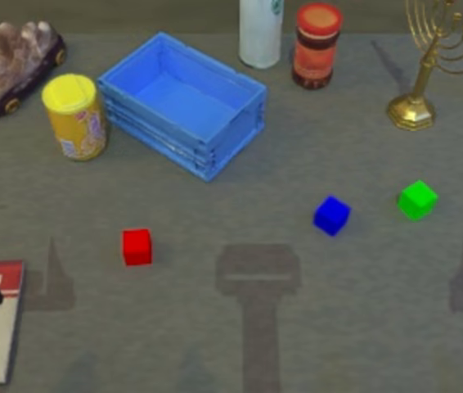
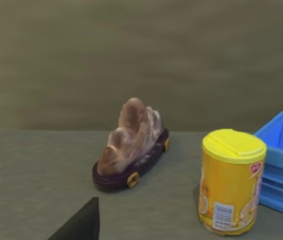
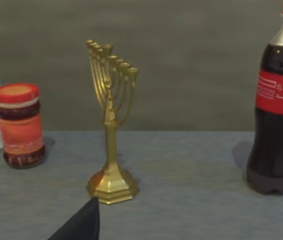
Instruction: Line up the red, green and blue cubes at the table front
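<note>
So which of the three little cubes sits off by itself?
The red cube, alone on the table's left half; the blue cube and green cube sit near each other on the right.

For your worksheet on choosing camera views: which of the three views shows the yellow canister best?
The left wrist view: the yellow canister stands close and side-on, with lid, label and base all visible. The top view shows it smaller, mostly from above, beside the blue crate. The right wrist view does not show it.
</note>
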Tool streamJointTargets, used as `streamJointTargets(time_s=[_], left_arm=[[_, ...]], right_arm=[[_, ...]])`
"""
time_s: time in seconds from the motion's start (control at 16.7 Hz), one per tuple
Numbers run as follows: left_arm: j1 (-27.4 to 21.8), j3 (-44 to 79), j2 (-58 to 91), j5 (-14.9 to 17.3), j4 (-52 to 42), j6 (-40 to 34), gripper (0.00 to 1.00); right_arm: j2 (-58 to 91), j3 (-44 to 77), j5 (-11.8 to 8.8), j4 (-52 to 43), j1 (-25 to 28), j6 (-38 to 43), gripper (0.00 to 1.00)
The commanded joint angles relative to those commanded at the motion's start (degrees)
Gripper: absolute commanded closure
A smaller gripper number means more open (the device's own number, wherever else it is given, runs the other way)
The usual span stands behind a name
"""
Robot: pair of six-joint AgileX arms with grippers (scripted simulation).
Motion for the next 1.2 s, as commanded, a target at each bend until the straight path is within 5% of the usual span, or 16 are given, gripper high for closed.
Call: streamJointTargets(time_s=[0.48, 1.2], left_arm=[[-3.45, 11.76, 12.6, 0.22, -7.95, -4.27, 0.0], [-17.28, 59.48, 82.01, -0.14, -44.17, -21.25, 0.0]], right_arm=[[0.0, 0.0, 0.0, 0.0, 0.0, 0.0, 0.0], [0.0, 0.0, 0.0, 0.0, 0.0, 0.0, 0.0]])
